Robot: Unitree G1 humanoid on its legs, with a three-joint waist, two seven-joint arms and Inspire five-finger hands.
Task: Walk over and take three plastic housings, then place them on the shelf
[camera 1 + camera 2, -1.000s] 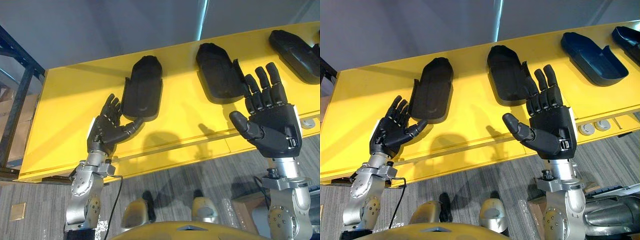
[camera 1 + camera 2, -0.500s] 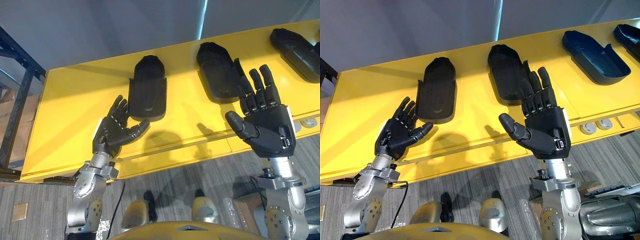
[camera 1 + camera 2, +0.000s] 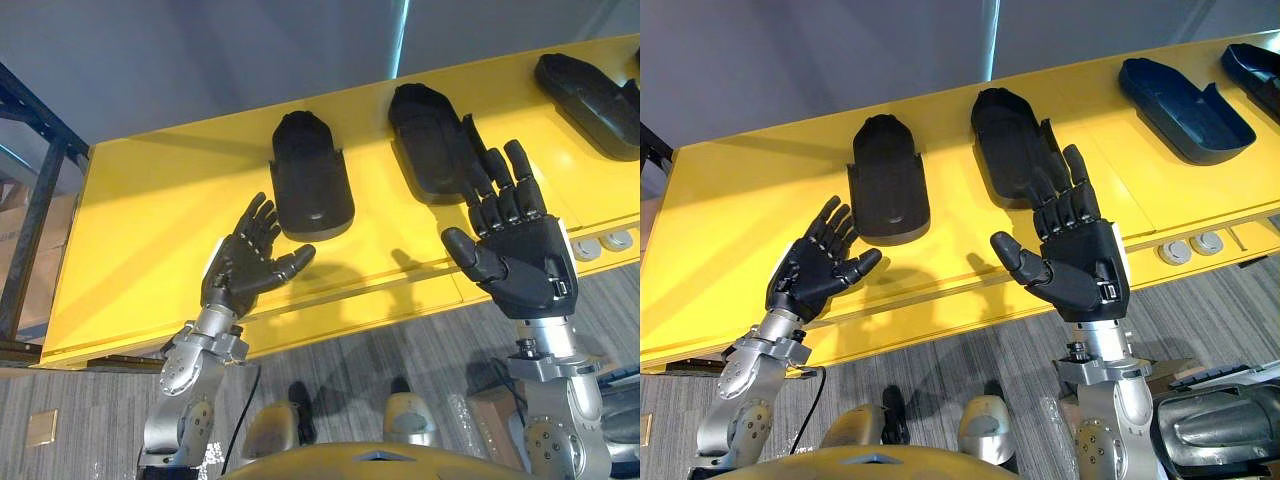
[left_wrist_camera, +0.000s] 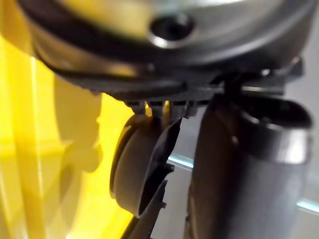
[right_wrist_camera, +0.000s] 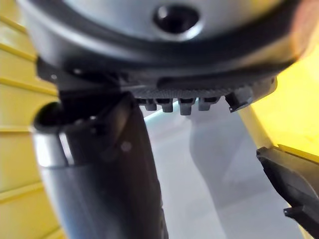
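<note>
I can read no text, number or sign from here. The only print I see is a small white mark [image 3: 1106, 291] low on the right hand [image 3: 525, 262], too small to make out. The yellow table [image 3: 150, 230] and the dark housings [image 3: 312, 185] on it show nothing legible to me.

Left hand [image 3: 242, 272]: I hold it palm up at 7 o'clock in the head view. Its fingers [image 3: 262, 215] are straight and fanned toward 1 o'clock, the thumb [image 3: 296, 262] is stretched toward 3 o'clock, and it holds nothing. The left wrist [image 3: 205, 345] rises from 7 o'clock.

Right hand [image 3: 525, 262]: I hold it palm up at 3 o'clock. Its fingers are straight, pointing to 11 o'clock, the thumb is splayed toward 9 o'clock, and it is empty. The right wrist [image 3: 540, 355] stands nearly upright beneath it.
</note>
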